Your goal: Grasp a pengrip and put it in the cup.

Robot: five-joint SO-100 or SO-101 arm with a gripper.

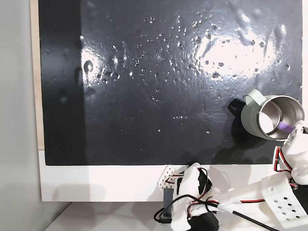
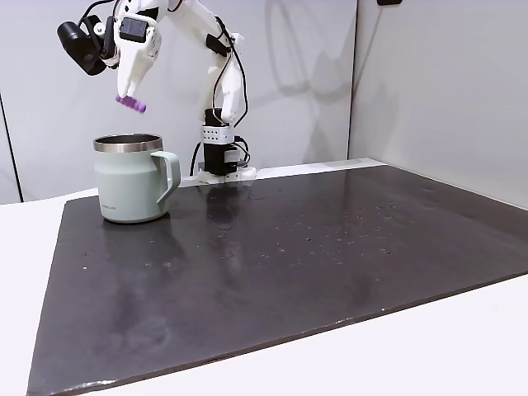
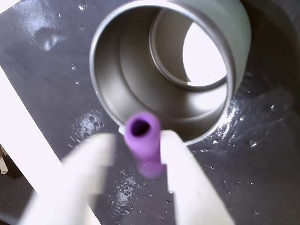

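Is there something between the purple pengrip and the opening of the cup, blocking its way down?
Nothing visible does. The pengrip hangs in the tool above the cup, with open air under it; in the wrist view the steel inside looks empty.

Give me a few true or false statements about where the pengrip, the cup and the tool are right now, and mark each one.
1. The pengrip sits between the fingers of the tool. True.
2. The pengrip already lies on the bottom of the cup. False: in a fixed view it hangs in the air above the cup's rim.
3. The cup stands upright on the dark mat. True.
4. The cup is tipped on its side with its handle pointing up. False: it is upright, and its handle sticks out sideways.
5. The cup's inside is shiny metal. True.
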